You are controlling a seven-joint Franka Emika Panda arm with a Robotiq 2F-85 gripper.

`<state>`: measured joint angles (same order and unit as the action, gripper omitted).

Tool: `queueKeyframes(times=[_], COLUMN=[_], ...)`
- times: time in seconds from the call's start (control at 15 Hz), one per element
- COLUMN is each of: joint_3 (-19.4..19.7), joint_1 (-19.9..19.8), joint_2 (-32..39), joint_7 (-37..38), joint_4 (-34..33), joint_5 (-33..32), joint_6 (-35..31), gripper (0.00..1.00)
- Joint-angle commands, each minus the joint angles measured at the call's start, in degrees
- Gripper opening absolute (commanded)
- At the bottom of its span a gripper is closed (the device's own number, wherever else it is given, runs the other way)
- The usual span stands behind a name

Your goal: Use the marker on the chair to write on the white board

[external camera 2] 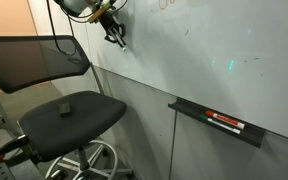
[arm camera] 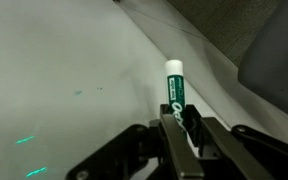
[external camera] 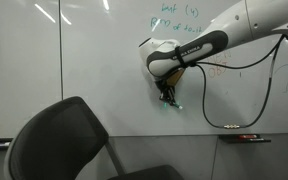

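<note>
As your claw (arm camera: pixel 181 126) clamps the slim white-and-green marker (arm camera: pixel 174 92) against the glossy white board (external camera: pixel 84 50), pickup looks done; writing remains.

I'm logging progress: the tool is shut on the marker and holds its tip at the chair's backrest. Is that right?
Not quite. The tool is shut on the marker, but it holds its tip at the white board, not the backrest. In an exterior view the chair stands apart from the tool, lower down.
</note>
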<state>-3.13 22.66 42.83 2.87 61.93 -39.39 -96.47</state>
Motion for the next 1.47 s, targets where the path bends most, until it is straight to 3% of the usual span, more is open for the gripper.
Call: queueKeyframes(times=[0.0, 1.4], joint_3=[1.14, 4.21], joint_1=[-0.35, -2.00], joint_2=[1.44, -3.56], joint_7=[0.42, 1.83], joint_4=[-1.76, 4.32], joint_5=[-1.65, -6.75], joint_6=[-1.10, -1.79], gripper=[0.08, 0.08])
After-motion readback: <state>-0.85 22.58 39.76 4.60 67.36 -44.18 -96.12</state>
